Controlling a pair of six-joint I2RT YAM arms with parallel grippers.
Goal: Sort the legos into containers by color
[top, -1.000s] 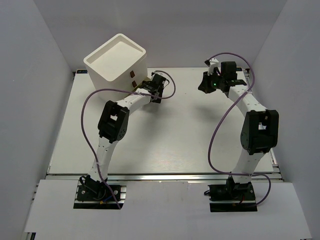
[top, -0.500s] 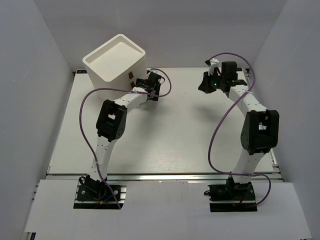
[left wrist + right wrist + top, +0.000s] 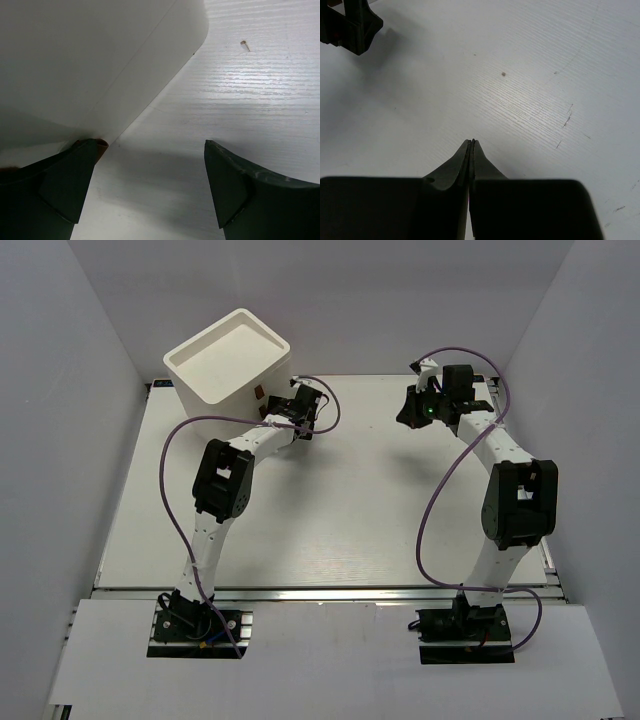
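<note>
No bricks show in any of the three views, neither on the surface [image 3: 340, 510] nor in either tool; whether they lie inside the white box [image 3: 228, 362] cannot be told, since its walls hide whatever it holds. The box stands at the far left corner of the surface; its drawers [image 3: 272, 375] look pushed in from above, with small brown tabs dotted down the face that turns toward the arms.

The left tool [image 3: 148, 150] sits low at the foot of that face with its fingers spread wide and nothing between them; in the wrist view the tip of its left finger [image 3: 67, 182] touches, or all but touches, a brown pull tab [image 3: 101, 143] at the bottom edge of the box; the right finger rests over bare surface. The right tool [image 3: 471, 144] hangs over the far right part of the surface, well apart from the box, its fingers pressed together and pinching nothing; only scuffs and specks lie beneath it.

As a judgement, the sorting looks either finished or nearly so, with no loose bricks left to gather; the left arm appears busy with the lowest drawer, opening it or closing it; which of the two cannot be read here. How the colours are divided among the drawers stays unknown.
</note>
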